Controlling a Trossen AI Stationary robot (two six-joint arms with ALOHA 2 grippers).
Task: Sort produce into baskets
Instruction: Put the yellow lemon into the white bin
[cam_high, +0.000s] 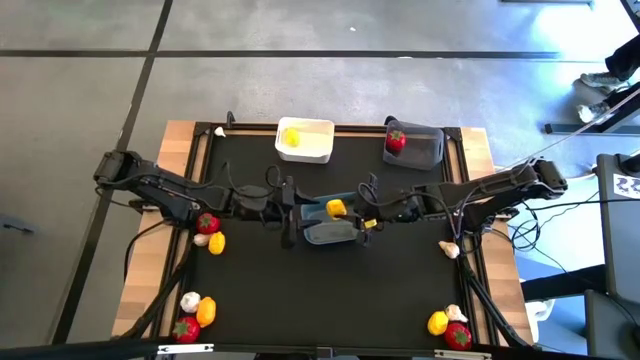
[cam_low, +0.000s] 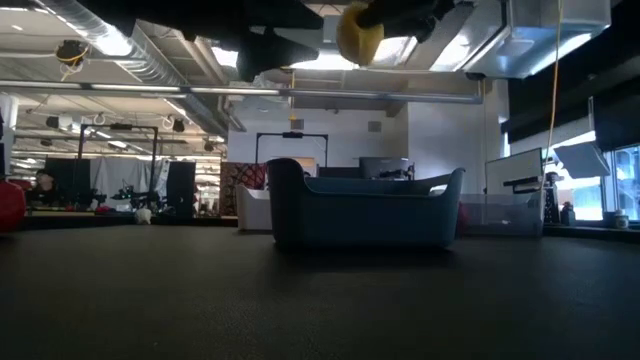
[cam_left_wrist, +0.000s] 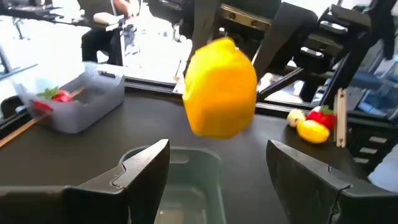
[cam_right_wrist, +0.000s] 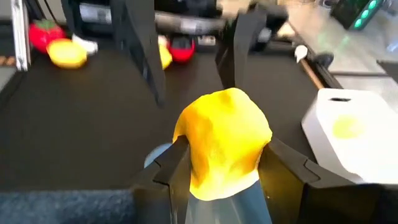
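My right gripper is shut on a yellow produce piece and holds it high above the blue-grey basket at the table's middle. In the low view the piece hangs well over that basket. My left gripper stands open just left of the basket, nothing between its fingers, facing the yellow piece. At the far edge, a white basket holds a yellow piece and a dark grey basket holds a red one. My right gripper pinches the yellow piece by its two opposite sides between its two fingers. The fingers come from the table's right, slanting a little downward. The piece is lifted clear, above the blue-grey basket.
Loose produce lies on the black mat: a red and a yellow piece with a garlic bulb at the left, another such group at the near left corner, one at the near right corner, and single garlic bulbs at the right and far left.
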